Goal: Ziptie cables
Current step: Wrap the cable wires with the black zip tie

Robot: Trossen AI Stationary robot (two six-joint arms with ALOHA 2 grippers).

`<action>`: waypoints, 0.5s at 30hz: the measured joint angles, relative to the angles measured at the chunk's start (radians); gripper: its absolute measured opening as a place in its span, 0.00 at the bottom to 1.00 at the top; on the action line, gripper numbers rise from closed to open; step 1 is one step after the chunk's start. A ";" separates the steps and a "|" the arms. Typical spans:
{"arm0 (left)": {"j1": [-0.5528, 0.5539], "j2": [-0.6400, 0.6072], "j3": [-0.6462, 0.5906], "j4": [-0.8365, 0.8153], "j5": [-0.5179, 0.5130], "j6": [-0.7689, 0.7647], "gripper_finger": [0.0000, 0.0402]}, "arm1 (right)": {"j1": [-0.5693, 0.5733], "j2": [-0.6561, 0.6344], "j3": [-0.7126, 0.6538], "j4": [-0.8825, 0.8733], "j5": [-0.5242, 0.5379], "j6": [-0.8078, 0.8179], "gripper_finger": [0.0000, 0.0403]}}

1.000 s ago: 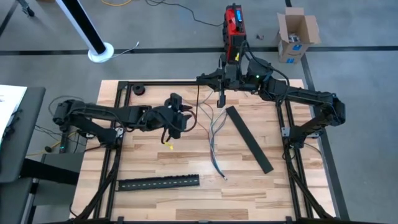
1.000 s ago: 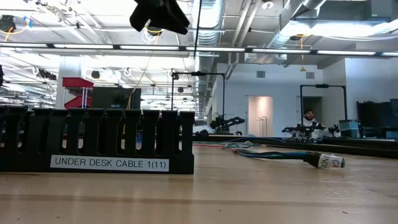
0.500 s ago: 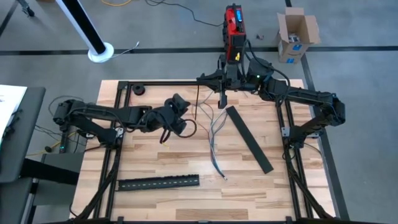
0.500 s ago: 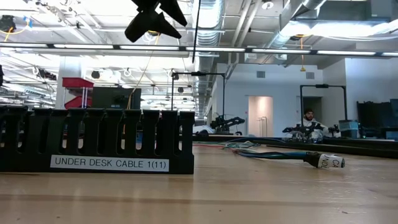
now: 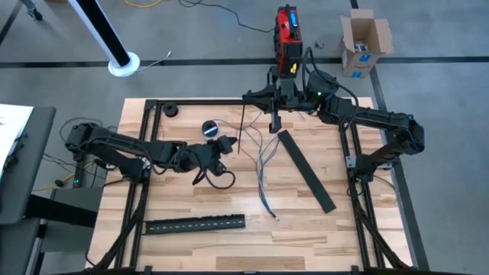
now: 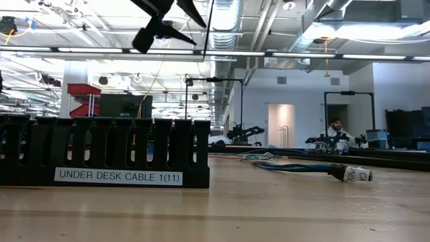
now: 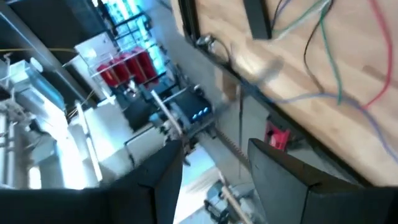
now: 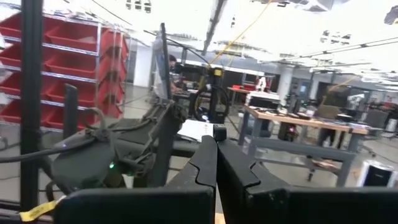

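Several thin cables (image 5: 265, 172) lie mid-counter, running near to far. Left gripper (image 5: 221, 147) hovers just left of their far end, fingers spread, the nearer arm. Right gripper (image 5: 273, 122) waits just beyond them, fingers pressed together on a black zip tie.

Thin loose cables (image 5: 263, 172) sprawl along the table's middle

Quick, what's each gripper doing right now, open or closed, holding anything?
Left gripper: open, holding nothing.
Right gripper: closed, a black zip tie between its fingers.
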 joint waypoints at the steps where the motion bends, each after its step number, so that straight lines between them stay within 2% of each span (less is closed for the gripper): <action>1: -0.008 -0.002 0.000 -0.001 -0.015 0.006 0.43 | 0.000 0.000 0.000 0.000 -0.001 0.004 0.00; 7: -0.034 -0.015 0.000 -0.001 -0.011 0.055 0.43 | 0.000 0.000 0.000 0.001 -0.025 0.027 0.00; 12: -0.021 -0.013 0.000 0.032 0.066 0.150 0.43 | 0.001 0.000 0.000 0.010 -0.047 0.029 0.00; 15: -0.010 -0.013 0.000 0.058 0.074 0.196 0.41 | 0.001 0.000 0.000 0.027 -0.050 0.032 0.00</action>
